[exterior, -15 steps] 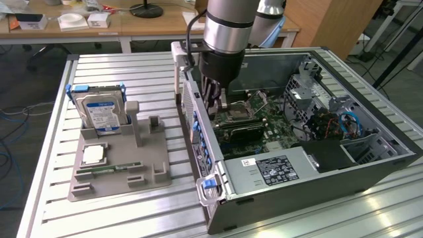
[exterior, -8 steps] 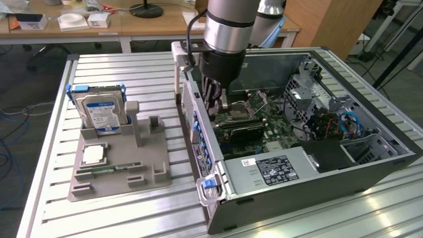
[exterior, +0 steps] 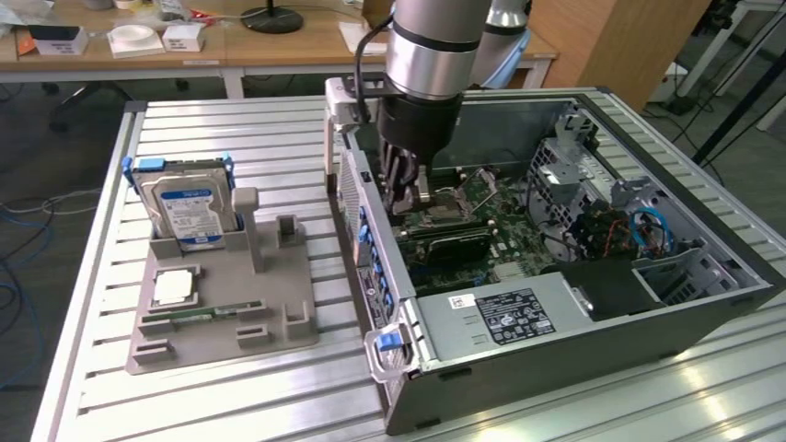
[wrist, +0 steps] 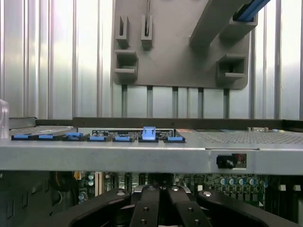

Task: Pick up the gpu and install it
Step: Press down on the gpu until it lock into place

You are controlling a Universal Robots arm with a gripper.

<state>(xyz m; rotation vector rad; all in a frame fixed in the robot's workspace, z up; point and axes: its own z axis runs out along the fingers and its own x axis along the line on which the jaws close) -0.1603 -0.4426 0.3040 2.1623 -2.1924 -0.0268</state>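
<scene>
The gpu [exterior: 446,242] is a slim black card standing on edge on the green motherboard [exterior: 516,249], inside the open computer case [exterior: 590,322]. My gripper [exterior: 415,203] hangs inside the case, just behind and above the card, over the silver processor socket [exterior: 445,204]. Its fingers are shut, and I see nothing between them. In the wrist view the black fingers [wrist: 144,208] meet in the middle of the gripper [wrist: 158,201], with the case's side wall [wrist: 142,156] and its blue clips beyond. Whether the fingertips touch the card I cannot tell.
A grey holder [exterior: 221,304] on the slatted metal table [exterior: 98,387] carries a silver hard drive [exterior: 187,207], a square chip [exterior: 173,287] and a narrow green memory stick [exterior: 197,316]. Its upright posts [exterior: 248,226] stand bare. A power supply [exterior: 510,318] and cables [exterior: 645,230] crowd the case.
</scene>
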